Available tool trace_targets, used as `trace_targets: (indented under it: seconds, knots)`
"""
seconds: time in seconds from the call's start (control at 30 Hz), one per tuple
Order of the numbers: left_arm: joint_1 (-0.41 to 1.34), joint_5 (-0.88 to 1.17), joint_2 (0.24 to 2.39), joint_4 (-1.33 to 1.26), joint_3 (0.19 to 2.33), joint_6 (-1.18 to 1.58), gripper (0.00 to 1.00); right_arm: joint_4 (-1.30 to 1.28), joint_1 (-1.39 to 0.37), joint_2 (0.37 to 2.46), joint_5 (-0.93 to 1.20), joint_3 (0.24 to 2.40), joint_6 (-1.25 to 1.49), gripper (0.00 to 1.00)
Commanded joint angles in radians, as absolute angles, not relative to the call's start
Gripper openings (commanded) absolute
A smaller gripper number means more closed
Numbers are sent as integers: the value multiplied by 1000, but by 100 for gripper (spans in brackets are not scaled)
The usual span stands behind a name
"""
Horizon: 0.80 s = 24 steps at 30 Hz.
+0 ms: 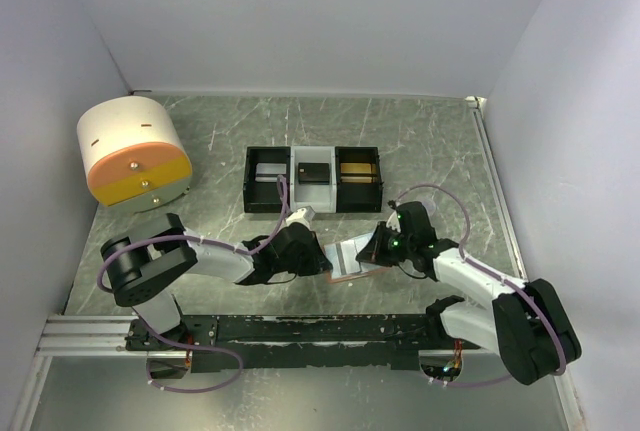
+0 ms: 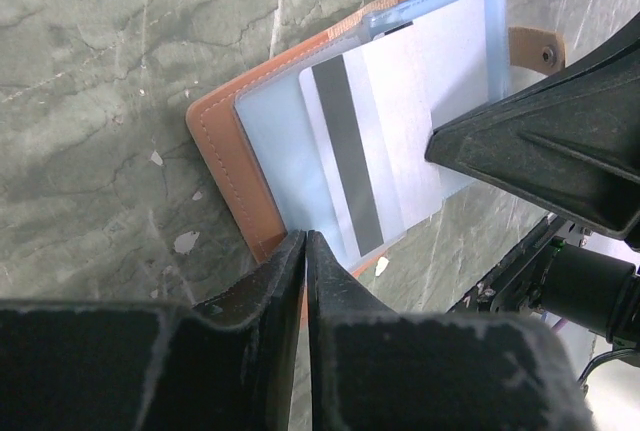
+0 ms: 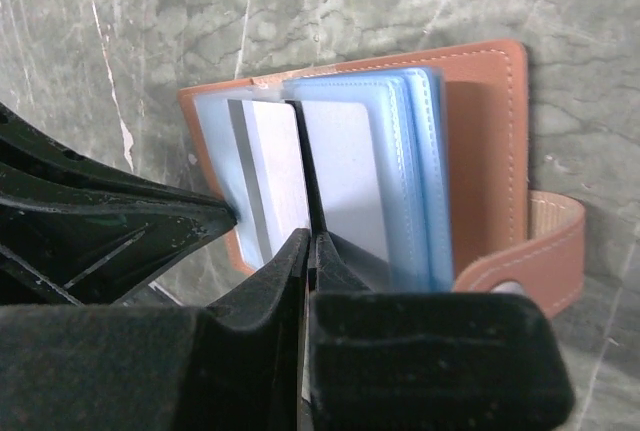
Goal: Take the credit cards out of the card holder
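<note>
While left gripper (image 2: 306, 241) clamps the card holder (image 2: 220, 141) — right gripper (image 3: 308, 241) pinches a card (image 2: 385, 121).

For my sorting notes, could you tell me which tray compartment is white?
The middle compartment; the left compartment and the right compartment flanking it are black.

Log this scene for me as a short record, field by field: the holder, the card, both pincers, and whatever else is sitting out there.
card holder: open, blue sleeves showing, orange cover underneath
card: white with a dark stripe, partly out of a sleeve
left pincer: shut, pinching the card holder's edge
right pincer: shut on the card's edge
tray: three compartments, beyond the card holder, a flat item in each
round container: white and orange, far left
</note>
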State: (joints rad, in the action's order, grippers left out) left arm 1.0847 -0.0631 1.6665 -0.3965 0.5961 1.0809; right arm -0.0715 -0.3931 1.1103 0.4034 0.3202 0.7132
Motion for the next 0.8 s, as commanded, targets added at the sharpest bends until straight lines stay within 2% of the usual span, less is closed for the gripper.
trace_targets:
  seconds: [0.0,0.2,0.33,0.53,0.67,0.77]
  knots:
    - [1091,-108,1682,-256,581,1039,19,-135,-370,1079,377,326,673,0]
    - [1091,-115,1622,-248,600,1017,23,-138,-368,1066,385,324,689,0]
    - [1096,-115,1566,-226,663,973,33,-122,-368,1043,394,306,712,0]
    - [1097,-16,1577,-368,705,929,47,-123,-368,1029,391,295,723,0]
    - [1097,77,1652,-396,781,893,50,-125,-368,1026,382,293,726,0]
    - [1098,47,1684,-335,800,915,49,-128,-368,1021,378,293,727,0]
